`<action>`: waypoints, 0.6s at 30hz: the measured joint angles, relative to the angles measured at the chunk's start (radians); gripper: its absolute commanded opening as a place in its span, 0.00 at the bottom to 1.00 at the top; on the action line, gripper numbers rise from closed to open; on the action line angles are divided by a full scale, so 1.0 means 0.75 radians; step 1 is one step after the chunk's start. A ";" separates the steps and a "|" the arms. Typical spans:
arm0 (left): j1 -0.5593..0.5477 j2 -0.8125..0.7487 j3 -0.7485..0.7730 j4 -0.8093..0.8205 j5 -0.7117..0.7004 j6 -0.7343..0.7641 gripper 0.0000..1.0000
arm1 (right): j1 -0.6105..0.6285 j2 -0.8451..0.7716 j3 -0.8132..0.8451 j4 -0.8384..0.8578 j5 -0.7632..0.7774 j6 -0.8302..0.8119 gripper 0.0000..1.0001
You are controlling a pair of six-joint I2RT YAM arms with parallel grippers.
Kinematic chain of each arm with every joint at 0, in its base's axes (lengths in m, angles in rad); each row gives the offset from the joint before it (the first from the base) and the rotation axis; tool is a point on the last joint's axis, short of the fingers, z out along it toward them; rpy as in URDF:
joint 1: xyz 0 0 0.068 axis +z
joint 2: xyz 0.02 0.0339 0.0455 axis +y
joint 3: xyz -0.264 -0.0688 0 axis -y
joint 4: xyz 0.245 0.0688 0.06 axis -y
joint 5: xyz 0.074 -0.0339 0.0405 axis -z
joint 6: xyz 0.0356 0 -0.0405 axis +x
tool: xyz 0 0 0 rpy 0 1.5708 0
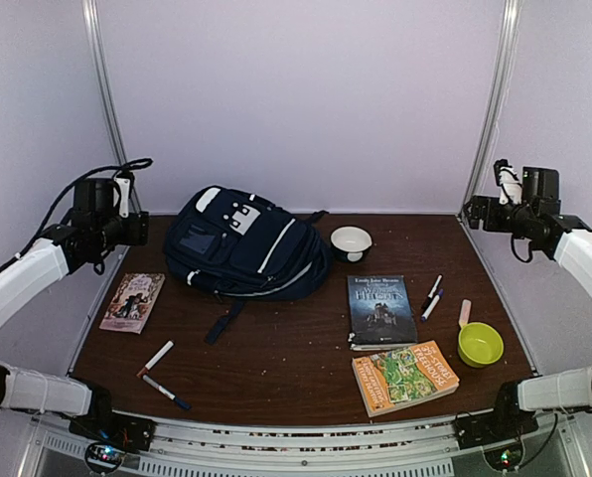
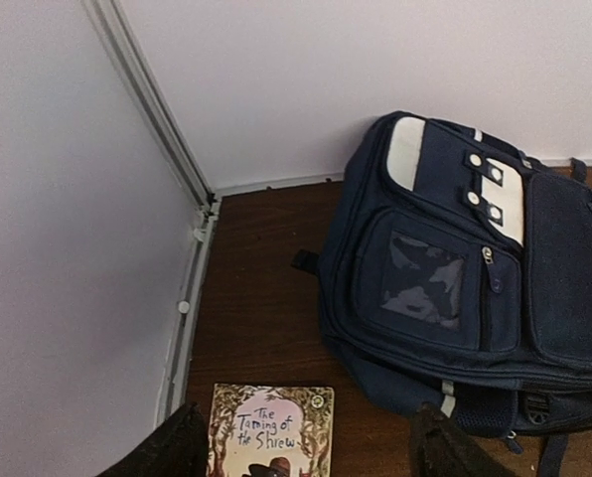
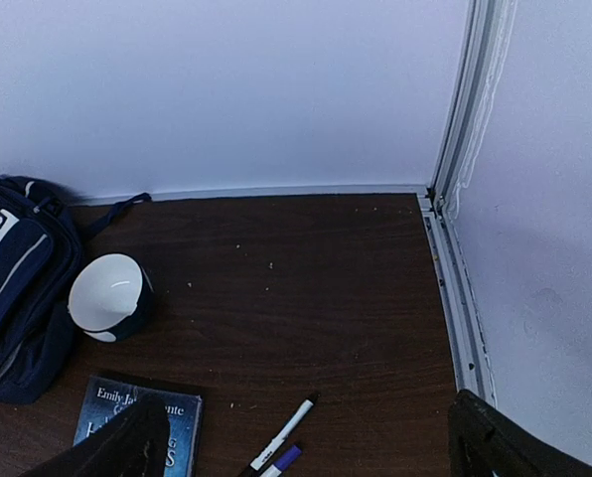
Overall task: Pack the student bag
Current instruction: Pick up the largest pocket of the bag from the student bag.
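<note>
The student bag (image 1: 246,243), a big navy backpack with a white stripe and pale patches, lies closed at the back left of the brown table (image 1: 296,358). The left wrist view shows its front pocket side (image 2: 455,268), and its edge (image 3: 13,288) shows in the right wrist view. My left gripper (image 1: 132,227) hovers high at the far left, open and holding nothing (image 2: 306,452), above a pink book. My right gripper (image 1: 480,212) hangs high at the far right, wide open and holding nothing (image 3: 311,442), above two markers.
Pink "Taming of the Shrew" book (image 1: 133,301) (image 2: 271,432) lies left of the bag. White bowl (image 1: 351,241) (image 3: 107,295), blue book (image 1: 380,309), orange book (image 1: 405,377), green bowl (image 1: 480,344), a pink item (image 1: 464,313). Markers lie front left (image 1: 162,376) and right (image 1: 433,296) (image 3: 284,434). Walls enclose three sides.
</note>
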State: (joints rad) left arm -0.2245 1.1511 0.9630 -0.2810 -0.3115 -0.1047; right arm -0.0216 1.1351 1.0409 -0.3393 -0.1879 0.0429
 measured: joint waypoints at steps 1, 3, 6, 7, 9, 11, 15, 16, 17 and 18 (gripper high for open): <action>-0.006 0.016 0.001 0.000 0.028 -0.002 0.69 | 0.001 0.011 -0.007 0.000 -0.011 -0.015 0.98; -0.034 0.066 0.015 -0.007 0.091 -0.007 0.66 | 0.003 0.033 -0.027 0.006 -0.050 -0.051 0.97; -0.106 0.154 0.063 -0.017 0.178 -0.025 0.64 | 0.006 0.053 -0.064 0.022 -0.122 -0.095 0.94; -0.135 0.185 0.086 -0.019 0.203 -0.036 0.64 | 0.007 0.061 -0.079 0.028 -0.161 -0.114 0.93; -0.192 0.242 0.138 -0.029 0.241 -0.054 0.62 | 0.007 0.074 -0.100 0.035 -0.216 -0.135 0.91; -0.262 0.317 0.222 -0.049 0.273 -0.078 0.61 | 0.009 0.089 -0.124 0.048 -0.283 -0.156 0.90; -0.379 0.467 0.403 -0.079 0.321 -0.120 0.61 | 0.014 0.108 -0.169 0.065 -0.382 -0.186 0.89; -0.408 0.507 0.450 -0.087 0.329 -0.130 0.60 | 0.015 0.108 -0.183 0.071 -0.402 -0.195 0.88; -0.435 0.545 0.493 -0.091 0.333 -0.138 0.60 | 0.015 0.108 -0.194 0.076 -0.420 -0.200 0.88; -0.461 0.582 0.537 -0.097 0.336 -0.146 0.60 | 0.015 0.108 -0.203 0.081 -0.438 -0.205 0.88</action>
State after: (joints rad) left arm -0.5701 1.5879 1.3655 -0.3538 -0.0597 -0.2146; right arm -0.0105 1.2160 0.8886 -0.2783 -0.5163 -0.1112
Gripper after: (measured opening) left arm 0.606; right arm 0.886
